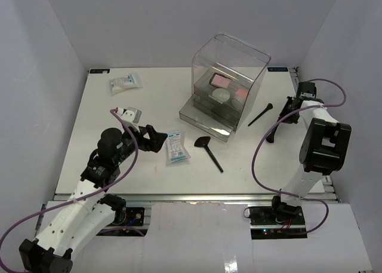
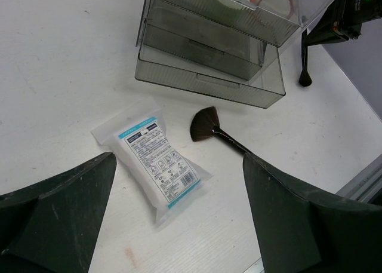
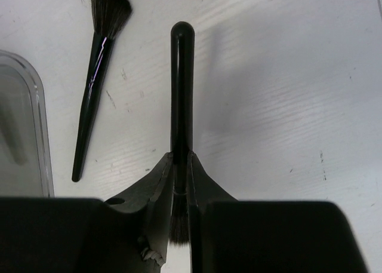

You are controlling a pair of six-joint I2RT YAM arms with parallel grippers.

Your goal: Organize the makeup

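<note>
Right gripper (image 3: 181, 165), jaws shut on a slim black brush (image 3: 182, 88) near its bristles, handle out over my white desk (image 3: 286, 76); the left wrist view also shows me the grip. Left gripper (image 2: 179, 165) hangs empty, jaws wide, near a white-and-blue packet (image 2: 154, 159) beside a fan brush (image 2: 206, 125). Pale walls (image 1: 54, 58) enclose the desk.

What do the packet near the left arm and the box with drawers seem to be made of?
Packet: probably soft plastic film, glossy, with translucent sealed edges. Box: likely hard clear plastic, since the compact inside shows through; its drawers look smoky grey and ribbed.
</note>
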